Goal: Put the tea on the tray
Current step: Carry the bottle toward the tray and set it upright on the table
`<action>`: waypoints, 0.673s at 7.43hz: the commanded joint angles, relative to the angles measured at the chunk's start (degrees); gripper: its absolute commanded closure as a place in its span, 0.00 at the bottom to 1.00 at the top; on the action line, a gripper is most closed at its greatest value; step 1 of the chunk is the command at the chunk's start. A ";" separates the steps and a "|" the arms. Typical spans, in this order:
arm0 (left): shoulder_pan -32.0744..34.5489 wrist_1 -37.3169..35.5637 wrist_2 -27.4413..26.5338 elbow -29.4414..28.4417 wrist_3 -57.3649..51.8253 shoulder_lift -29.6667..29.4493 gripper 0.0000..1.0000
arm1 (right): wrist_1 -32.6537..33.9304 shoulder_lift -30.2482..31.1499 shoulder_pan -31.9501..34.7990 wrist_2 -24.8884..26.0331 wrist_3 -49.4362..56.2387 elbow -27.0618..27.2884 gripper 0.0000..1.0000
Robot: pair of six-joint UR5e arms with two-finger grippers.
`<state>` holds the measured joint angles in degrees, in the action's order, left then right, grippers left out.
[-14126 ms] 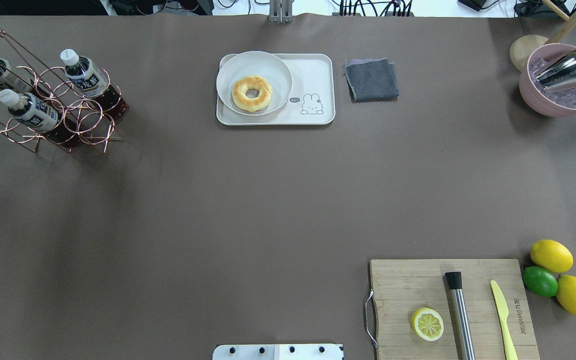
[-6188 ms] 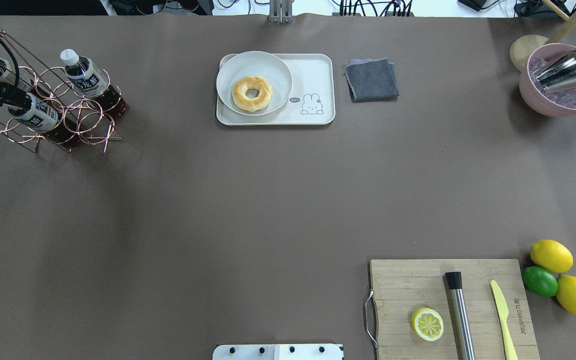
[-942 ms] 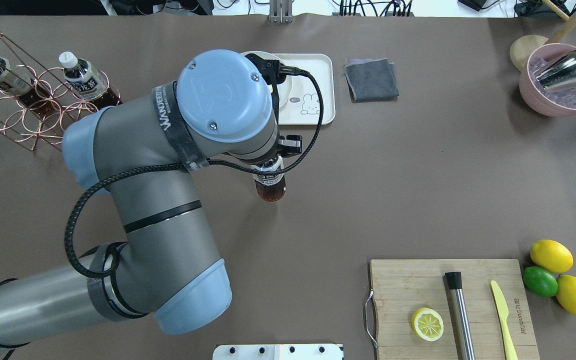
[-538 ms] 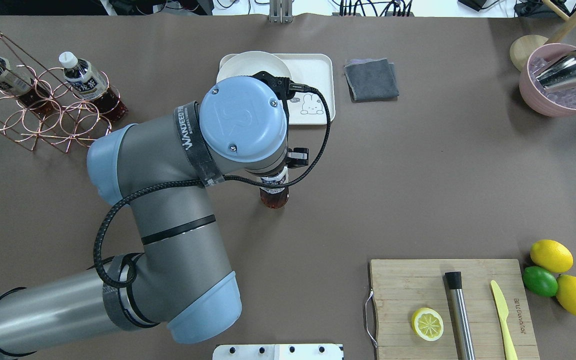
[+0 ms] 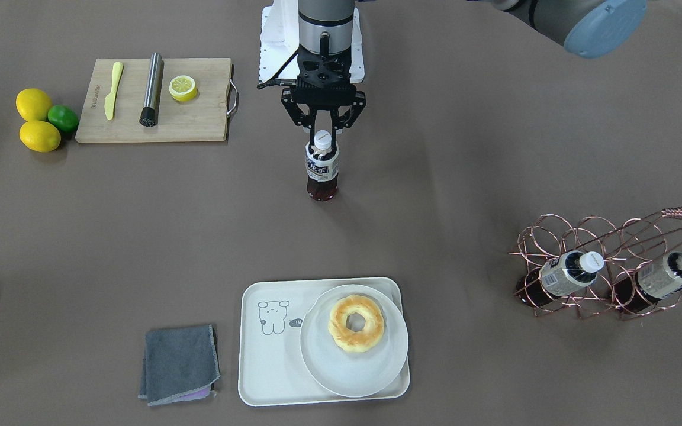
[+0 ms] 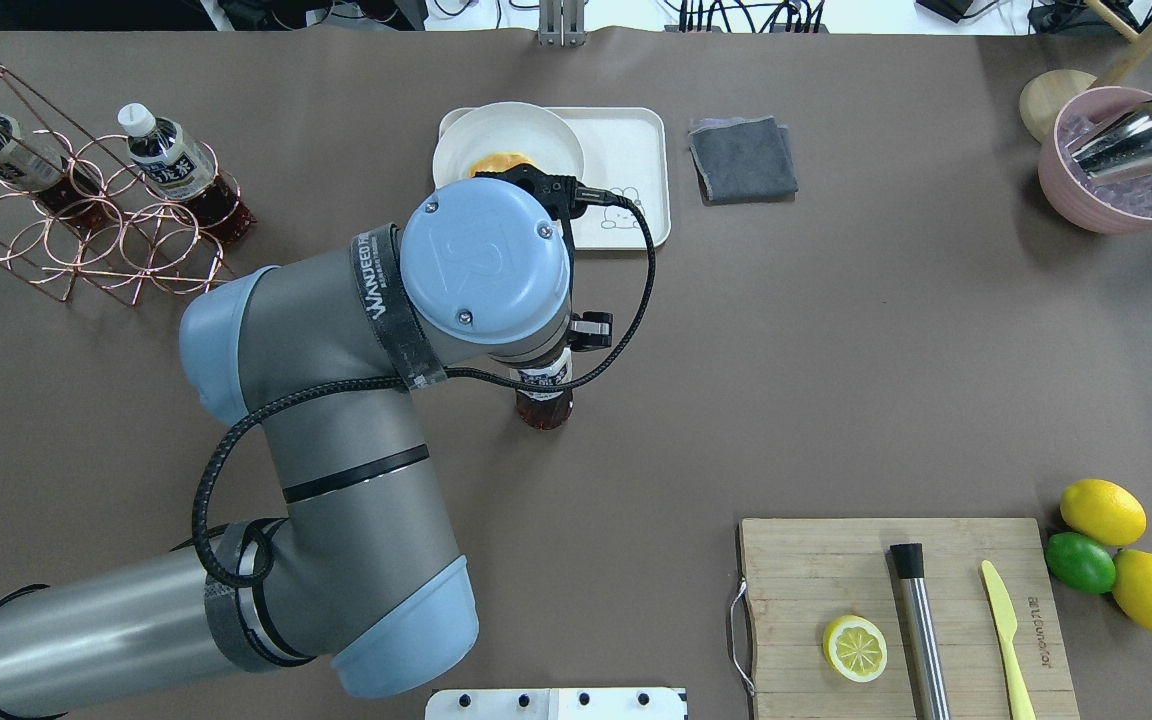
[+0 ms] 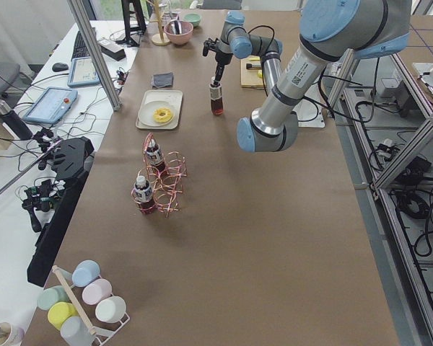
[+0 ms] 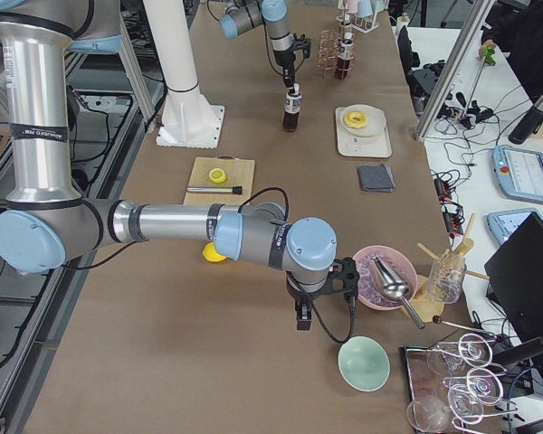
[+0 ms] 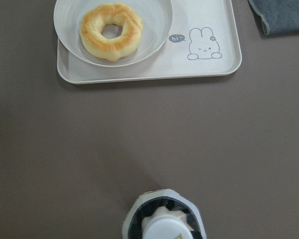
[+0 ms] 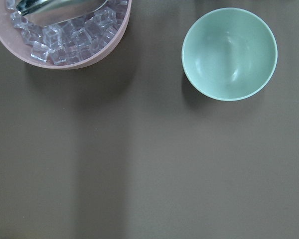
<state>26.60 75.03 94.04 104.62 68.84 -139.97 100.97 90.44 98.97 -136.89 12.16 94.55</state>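
Note:
The tea (image 5: 322, 171) is a small bottle of dark liquid with a white cap. It stands upright in the middle of the table, well short of the tray. My left gripper (image 5: 322, 135) comes straight down on it, shut on its cap and neck. I cannot tell whether its base touches the table. From overhead the wrist covers the bottle's top (image 6: 543, 398). The cream tray (image 5: 270, 355) (image 6: 636, 140) holds a round plate (image 5: 353, 355) with a doughnut. The tray's rabbit-print half is bare (image 9: 214, 64). My right gripper (image 8: 300, 316) hangs near the pink bowl; I cannot tell its state.
A copper wire rack (image 5: 613, 260) (image 6: 86, 230) holds two more tea bottles. A grey cloth (image 5: 180, 364) lies beside the tray. A cutting board (image 5: 154, 100) carries a knife, a muddler and a lemon half, with lemons and a lime (image 5: 39, 118) beside it. Also present: an ice bowl (image 10: 60, 35) and a green bowl (image 10: 229, 54).
One bottle has left the rack and is in my left gripper. Over the last second the left arm moved it slightly right and toward the robot's side.

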 commanded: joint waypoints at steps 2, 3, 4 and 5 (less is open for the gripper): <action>-0.06 0.82 0.00 -0.30 -0.19 0.13 1.00 | 0.02 -0.09 0.00 -0.04 -0.12 0.10 0.00; -0.14 0.91 0.00 -0.30 -0.28 0.13 1.00 | -0.07 -0.09 0.00 -0.13 -0.20 0.11 0.00; -0.67 1.00 0.00 -0.21 -0.28 0.65 1.00 | -0.07 -0.09 0.00 -0.13 -0.20 0.02 0.00; -0.76 2.39 0.00 -0.21 -0.37 1.27 1.00 | 0.02 -0.26 0.00 -0.13 -0.29 0.02 0.00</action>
<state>26.19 76.02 94.04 104.39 68.58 -139.53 100.92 90.34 98.96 -137.00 11.97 94.61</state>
